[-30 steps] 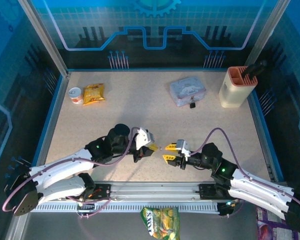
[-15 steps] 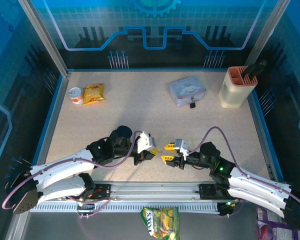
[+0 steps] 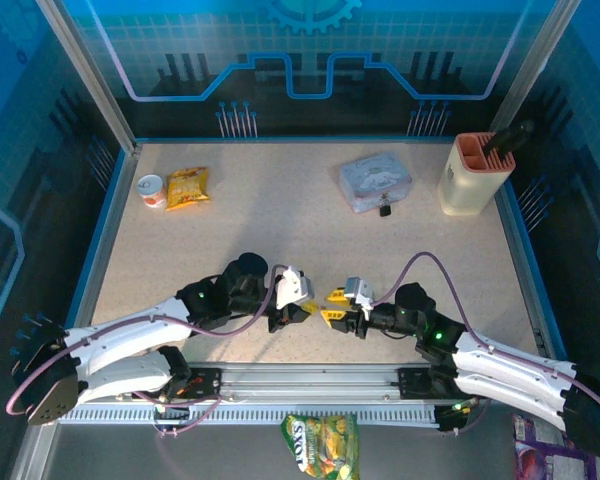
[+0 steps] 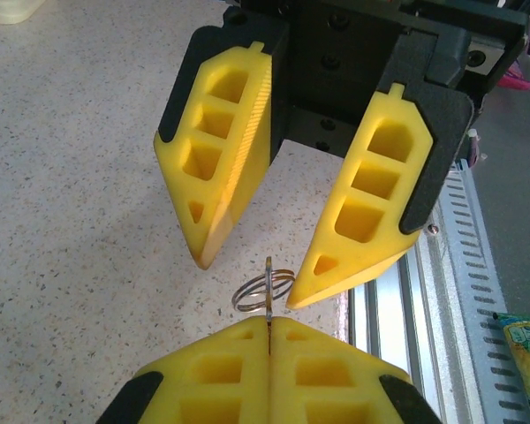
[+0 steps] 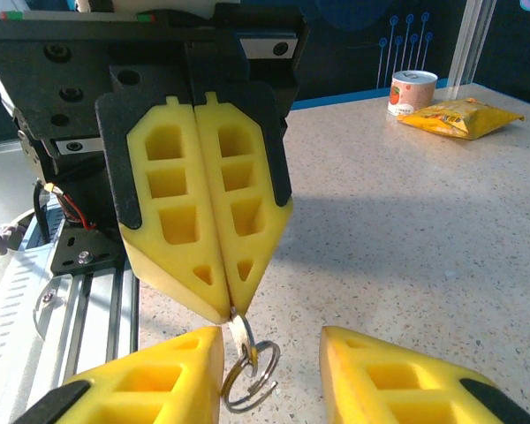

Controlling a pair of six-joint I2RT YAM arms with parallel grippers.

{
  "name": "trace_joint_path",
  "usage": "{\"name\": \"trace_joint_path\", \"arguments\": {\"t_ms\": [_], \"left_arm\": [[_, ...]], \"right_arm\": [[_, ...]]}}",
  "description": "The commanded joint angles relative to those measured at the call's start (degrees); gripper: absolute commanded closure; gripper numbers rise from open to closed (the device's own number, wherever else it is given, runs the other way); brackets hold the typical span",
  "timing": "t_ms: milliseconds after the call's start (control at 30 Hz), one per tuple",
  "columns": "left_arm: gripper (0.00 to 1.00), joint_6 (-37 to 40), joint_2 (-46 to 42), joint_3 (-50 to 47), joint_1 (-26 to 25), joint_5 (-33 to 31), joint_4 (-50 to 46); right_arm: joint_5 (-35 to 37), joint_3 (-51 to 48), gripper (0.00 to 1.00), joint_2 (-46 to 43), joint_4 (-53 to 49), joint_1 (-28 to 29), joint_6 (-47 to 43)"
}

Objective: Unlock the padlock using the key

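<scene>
Left gripper [image 5: 230, 311] and right gripper [image 4: 253, 281] yellow on black — table [image 4: 71, 221] speckled beige, key [image 5: 241, 332] silvery.

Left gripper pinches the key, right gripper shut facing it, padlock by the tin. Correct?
No: the right gripper is open, as the right wrist view shows. The left gripper does pinch the key, and the padlock sits by the tin.

Silvery ringed key [image 4: 269, 309] pinched, dark padlock [image 3: 385, 211] apart

— What are the arms like?
— White shells [image 3: 110, 345], black joints [image 3: 242, 272], and a purple cable [image 3: 417, 256] on each.
— And the left tool [image 3: 306, 306] and right tool [image 3: 326, 305]?
— Yellow wedge-shaped plastic fingers [image 4: 221, 150] with cut-out pockets, on black screwed mounts [image 4: 336, 53].
</scene>
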Motion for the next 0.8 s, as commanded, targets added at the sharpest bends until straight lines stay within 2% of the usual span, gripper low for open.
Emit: {"name": "trace_joint_path", "arguments": {"t_ms": [0,500,767], "left_arm": [[1.0,1.53,0.48,1.49,-0.61,1.07,-0.42],[1.0,2.2,0.33,1.44,-1.11,-0.11,-0.95],[1.0,2.39,0.15,1.62,-1.34,-0.13,-0.94]], "right_arm": [[-1.57,0.65,0.68,-0.35,2.02,-0.5,0.68],[-6.02,0.14,0.8,-2.07,-1.19,-0.5,0.25],[-4.85,0.07,0.81,-2.02,-2.66,-0.59,-0.33]]}}
